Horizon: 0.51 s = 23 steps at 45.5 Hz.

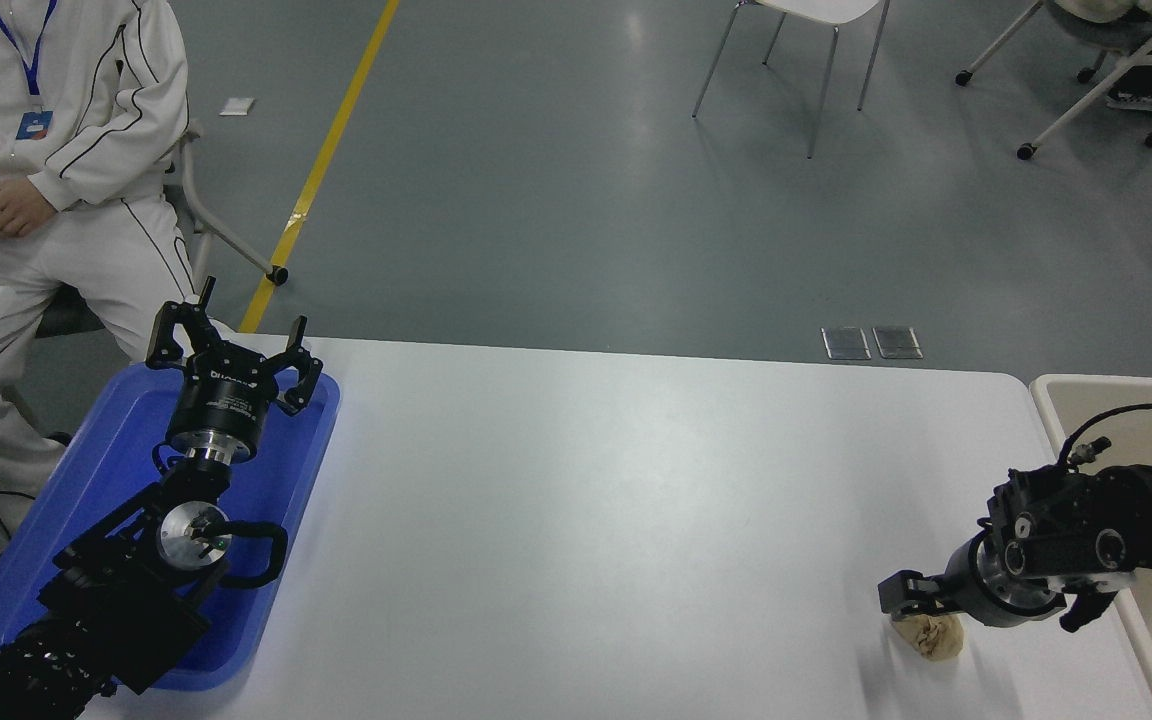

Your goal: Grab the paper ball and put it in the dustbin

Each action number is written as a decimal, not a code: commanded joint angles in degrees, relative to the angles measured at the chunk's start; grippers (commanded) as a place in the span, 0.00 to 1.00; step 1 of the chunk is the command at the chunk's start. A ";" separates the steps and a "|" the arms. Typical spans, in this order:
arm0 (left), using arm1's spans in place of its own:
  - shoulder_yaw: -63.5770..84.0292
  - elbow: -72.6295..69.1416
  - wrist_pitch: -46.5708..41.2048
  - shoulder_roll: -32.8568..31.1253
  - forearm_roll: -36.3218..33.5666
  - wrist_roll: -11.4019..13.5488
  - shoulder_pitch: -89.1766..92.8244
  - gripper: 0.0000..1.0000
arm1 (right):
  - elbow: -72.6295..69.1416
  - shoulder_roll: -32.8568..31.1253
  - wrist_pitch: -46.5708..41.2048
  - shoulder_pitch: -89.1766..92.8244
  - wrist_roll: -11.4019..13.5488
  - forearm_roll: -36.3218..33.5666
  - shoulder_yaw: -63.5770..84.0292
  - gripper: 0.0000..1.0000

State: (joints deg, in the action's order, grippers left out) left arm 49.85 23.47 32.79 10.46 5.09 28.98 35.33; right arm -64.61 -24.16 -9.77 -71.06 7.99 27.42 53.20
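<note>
Right end effector (pixel 921 605): positioned at the near right corner of the surface (pixel 586 520), entering from the right edge and pointing almost straight down at the surface. One black finger (pixel 904 592) is visible directly over the far side of the paper ball (pixel 929 635) and appears to touch it. The opposing finger is hidden behind the wrist housing, so the opening width and grip state cannot be determined from this view.

Paper ball: tan-brown crumpled wad, resting on the surface near the near edge, close to the right edge. Its long axis runs roughly parallel to the near edge, tilted slightly, with the left end nearer the far edge. Its upper portion is covered by the end effector.

Dustbin (pixel 1056 395): beige, cream rim, located just beyond the right edge of the surface. The right arm crosses over its rim.

Left end effector (pixel 233 345): parked at the left edge over the blue tray (pixel 86 480), fingers spread apart, holding nothing.

A seated person (pixel 56 150) is beyond the far left corner.
</note>
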 commanded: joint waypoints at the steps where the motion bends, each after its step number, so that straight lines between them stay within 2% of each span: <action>1: -0.01 0.00 0.00 0.00 0.00 0.02 0.00 1.00 | 1.33 0.43 0.54 1.10 0.00 0.00 -0.03 0.96; 8: -0.01 0.00 0.00 0.00 0.00 0.02 0.00 1.00 | 1.33 0.52 0.63 1.10 0.00 -0.09 -0.03 0.96; 12: -0.01 0.00 0.00 0.00 0.00 0.02 0.00 1.00 | 1.24 0.52 0.63 1.10 0.00 -0.09 -0.03 0.90; 23: -0.01 0.00 0.00 0.00 0.00 -0.07 0.00 1.00 | 1.33 0.52 0.63 1.63 0.00 0.00 -0.03 0.90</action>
State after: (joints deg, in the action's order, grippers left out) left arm 49.84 23.47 32.79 10.46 5.10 28.98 35.33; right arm -63.46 -23.69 -9.20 -69.81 8.00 27.36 53.17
